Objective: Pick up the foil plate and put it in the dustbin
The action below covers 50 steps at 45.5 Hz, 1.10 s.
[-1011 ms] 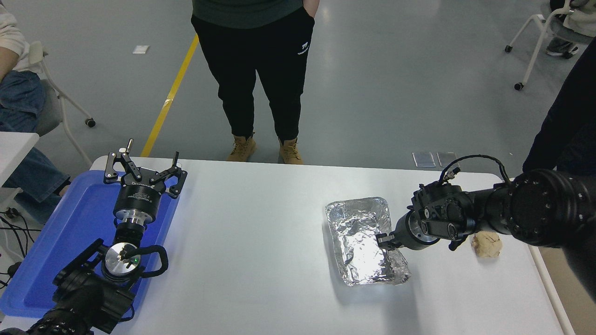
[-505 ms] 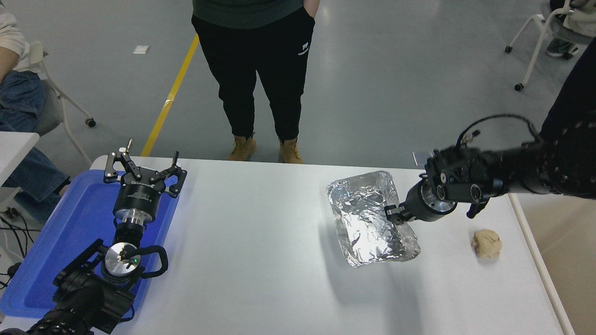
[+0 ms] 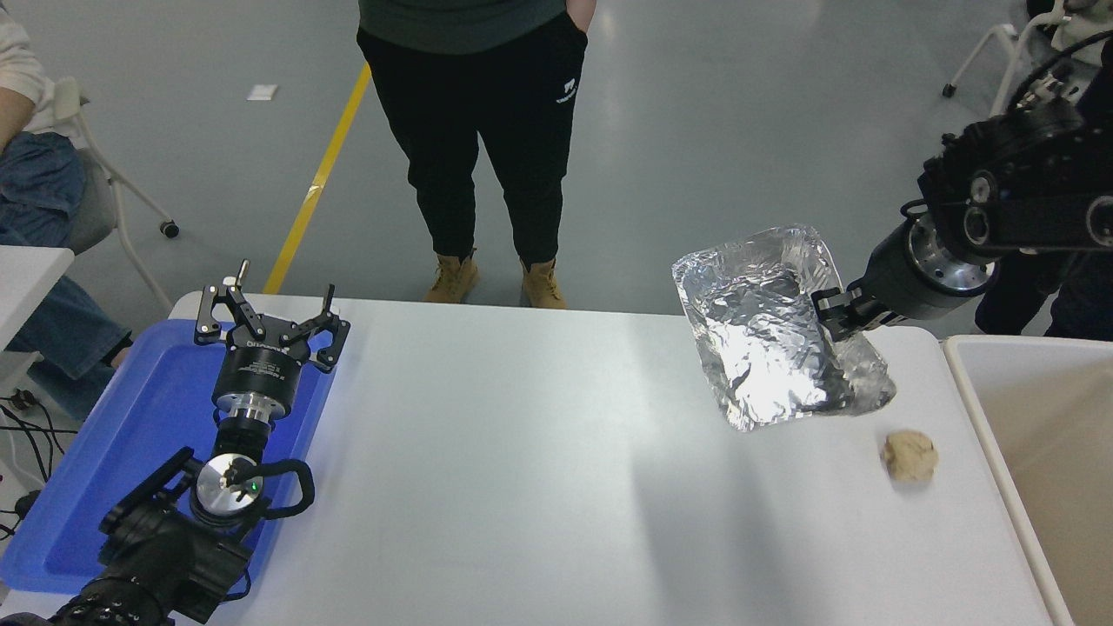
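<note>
The foil plate [image 3: 769, 335] is a shiny, wrinkled silver tray, held in the air above the table's right side and tilted toward the camera. My right gripper [image 3: 833, 313] is shut on the plate's right rim, its arm coming in from the upper right. The dustbin [image 3: 974, 391], with beige inner walls and a thick off-white rim, stands off the table's right edge, to the right of and below the plate. My left gripper [image 3: 269, 317] is open and parked over the blue tray at the lower left.
A small tan lump [image 3: 909, 456] lies on the white table [image 3: 522, 452] near its right edge, below the plate. A flat blue tray [image 3: 130, 435] sits at the left. A person [image 3: 478, 130] stands at the far side; another sits at the far left.
My right gripper has lifted the foil plate off the table and carried it up and to the right, toward the dustbin. The dustbin has come into view. The left arm has not moved.
</note>
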Each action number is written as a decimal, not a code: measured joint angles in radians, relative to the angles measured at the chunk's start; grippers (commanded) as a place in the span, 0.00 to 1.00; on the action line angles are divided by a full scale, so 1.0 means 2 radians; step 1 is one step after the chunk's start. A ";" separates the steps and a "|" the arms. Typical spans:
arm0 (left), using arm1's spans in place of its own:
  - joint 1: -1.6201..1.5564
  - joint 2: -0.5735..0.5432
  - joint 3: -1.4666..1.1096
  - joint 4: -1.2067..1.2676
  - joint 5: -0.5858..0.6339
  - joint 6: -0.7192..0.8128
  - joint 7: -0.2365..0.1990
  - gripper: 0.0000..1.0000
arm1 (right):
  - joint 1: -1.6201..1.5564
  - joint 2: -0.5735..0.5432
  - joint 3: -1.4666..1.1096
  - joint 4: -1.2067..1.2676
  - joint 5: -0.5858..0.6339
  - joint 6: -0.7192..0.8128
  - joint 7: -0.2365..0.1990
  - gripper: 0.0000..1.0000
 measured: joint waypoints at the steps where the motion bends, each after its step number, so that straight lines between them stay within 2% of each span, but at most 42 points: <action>1: 0.000 0.000 0.000 0.000 0.000 0.000 0.000 1.00 | 0.008 -0.002 -0.003 0.003 -0.002 0.005 0.000 0.00; 33: 0.000 0.000 0.000 0.000 0.000 0.000 0.000 1.00 | 0.102 -0.038 -0.026 0.036 -0.036 0.068 0.000 0.00; 50: 0.000 0.000 0.000 0.000 0.000 0.000 0.000 1.00 | 0.090 -0.098 -0.024 0.013 -0.123 0.075 -0.001 0.00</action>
